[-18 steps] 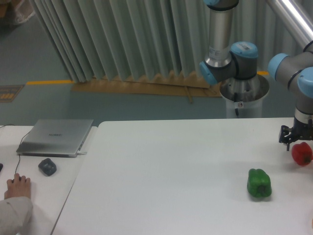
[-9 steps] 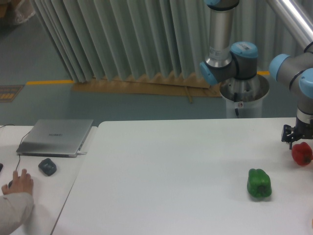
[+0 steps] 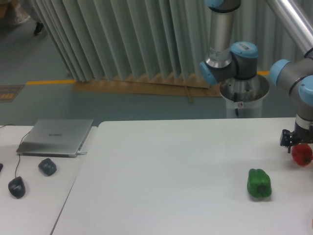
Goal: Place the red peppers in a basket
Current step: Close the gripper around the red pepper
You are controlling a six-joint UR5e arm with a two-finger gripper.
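Red and glossy, the red pepper (image 3: 302, 154) sits at about three o'clock on the white bench (image 3: 171, 166), nearly at the frame's right edge and partly cut off by it. It looks light, smooth-skinned and roundish, so I judge it likely to slip or roll if pinched off-centre. Its skin would give a little under pressure, and a firm squeeze could dent it. The safest hold is probably across the widest part of the body, with the fingers on opposite flanks, not on the sloping shoulders near the stem.

Directly above the pepper and touching or almost touching its top hangs the dark end effector (image 3: 295, 141), at the end of the grey and blue arm (image 3: 298, 83). Whether its fingers are spread around the pepper, clenched on it or released cannot be told at this size and angle.

A green bell pepper (image 3: 259, 184) lies near the red one, toward four o'clock, apart from it and not in the way of a straight lift. No basket is in view, so the drop point cannot be judged. Far off at nine o'clock, on a separate desk (image 3: 34, 196), rest a closed silver laptop (image 3: 55, 138), a dark grey lump (image 3: 47, 166) and a black mouse (image 3: 16, 187), all well clear of the work.
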